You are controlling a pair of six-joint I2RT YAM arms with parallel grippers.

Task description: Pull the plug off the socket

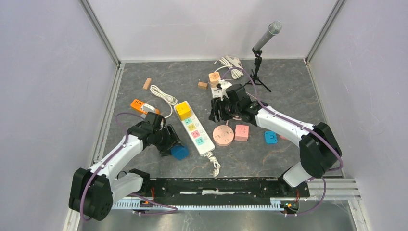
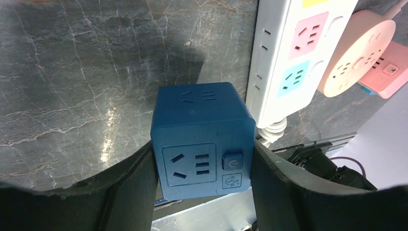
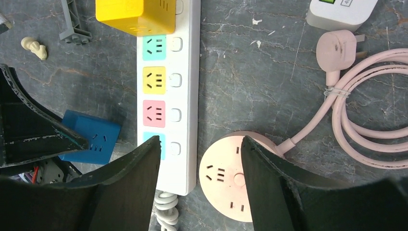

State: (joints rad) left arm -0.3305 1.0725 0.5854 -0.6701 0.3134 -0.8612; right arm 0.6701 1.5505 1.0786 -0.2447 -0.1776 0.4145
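Left wrist: my left gripper [image 2: 203, 154] grasps the blue cube [image 2: 199, 120]; my right gripper [image 3: 199, 142] is released; at its 11 o'clock in the right wrist view, the yellow cube [image 3: 134, 14] sits in the white strip [image 3: 186, 57].

Hardly any legible txt. Blue cube socket [image 2: 202, 125], front face: square btn [image 2: 233, 160] w/ a power symbol (ring + short stroke), same blue as the body. Just below it, small square label [image 2: 233, 182] w/ a round mark and tiny chars under it, too small to read. Pink square socket [image 2: 385, 82], right edge of left wrist view: small square badge [image 2: 392, 70] near its corner, illegible. White charger block [image 3: 341, 12], top edge of right wrist view: a dark char or two, cut off by the frame, poss. "4" or "A", can't tell which. Top view: all print too small to read.
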